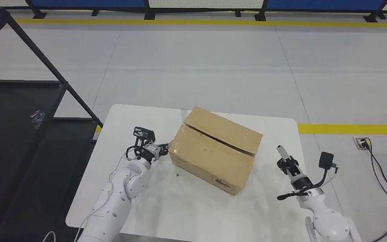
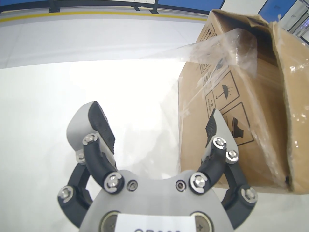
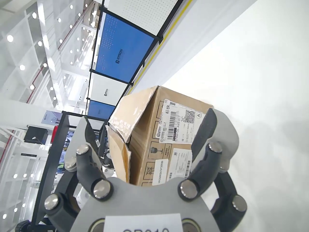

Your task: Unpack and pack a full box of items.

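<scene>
- The cardboard box (image 1: 216,149) sits near the middle of the white table (image 1: 151,206), turned at an angle to its edges. This leaves one end facing each arm, which suits a two-sided approach.
- Its top flaps lie folded down, with a seam running across the lid. In the right wrist view, one flap edge is lifted and ragged at the corner (a likely place to start prying). Judging from this, the unpacking has not yet begun, and nothing from inside is visible.
- A strip of clear tape (image 2: 217,49) runs down the end of the box that faces the left arm. Its loose end sticks out sideways from the upper corner. It probably has to be pulled away before the flaps will swing freely.
- The left fingers (image 2: 101,124) are spread apart and hold nothing. They are low over the table with one finger just beside the taped end of the box. This placement looks meant either for bracing the carton or for catching the tape, but I cannot tell which.
- The right fingers (image 3: 202,131) are also spread and empty, and stand apart from the labelled end of the box. From there they face the box end-on, where the lifted flap corner shows.
- The carton is light cardboard, so it could slide on the smooth table if pushed from one side alone. Having an arm at each end guards against that.
</scene>
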You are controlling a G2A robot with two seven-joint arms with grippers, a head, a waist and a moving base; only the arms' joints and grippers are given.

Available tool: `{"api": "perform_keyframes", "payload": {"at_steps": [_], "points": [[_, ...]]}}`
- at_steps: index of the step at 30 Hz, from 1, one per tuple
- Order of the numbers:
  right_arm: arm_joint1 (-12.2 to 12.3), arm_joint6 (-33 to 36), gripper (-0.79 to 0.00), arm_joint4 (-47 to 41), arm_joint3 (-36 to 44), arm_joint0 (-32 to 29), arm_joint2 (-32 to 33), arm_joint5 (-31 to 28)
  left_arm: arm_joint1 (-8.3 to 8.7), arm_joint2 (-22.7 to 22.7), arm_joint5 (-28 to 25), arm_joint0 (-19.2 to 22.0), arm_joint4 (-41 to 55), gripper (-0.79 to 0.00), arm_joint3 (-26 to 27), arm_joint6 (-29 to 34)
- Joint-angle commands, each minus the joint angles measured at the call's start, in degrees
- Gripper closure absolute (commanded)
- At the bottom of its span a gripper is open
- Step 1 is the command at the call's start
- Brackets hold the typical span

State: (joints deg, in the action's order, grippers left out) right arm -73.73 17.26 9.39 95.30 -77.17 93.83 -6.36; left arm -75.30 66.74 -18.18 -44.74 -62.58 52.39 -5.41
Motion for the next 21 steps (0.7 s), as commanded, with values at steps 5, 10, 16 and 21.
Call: {"api": "perform_keyframes", "payload": {"at_steps": [5, 10, 16, 21], "points": [[-0.4, -0.7, -0.785, -2.2, -6.1, 5.3, -3.8, -1.1, 0.22, 0.5, -0.1, -1.7, -0.4, -0.785, 2.3, 0.3], [-1.3, -7.4, -0.785, -0.9, -10.6, 9.5, -8.5, -1.7, 0.41, 1.1, -0.1, -2.9, -0.5, -0.785, 3.8, 0.5], [-2.2, -10.9, -0.785, -1.4, -14.5, 13.2, -12.5, -2.5, 0.59, 1.6, 0.0, -4.2, -0.7, -0.785, 5.4, 0.8], [-2.6, -11.2, -0.785, -1.4, -15.4, 14.9, -14.1, -2.8, 0.82, 2.4, -0.2, -5.3, -0.7, -0.785, 6.7, 0.6]]}}
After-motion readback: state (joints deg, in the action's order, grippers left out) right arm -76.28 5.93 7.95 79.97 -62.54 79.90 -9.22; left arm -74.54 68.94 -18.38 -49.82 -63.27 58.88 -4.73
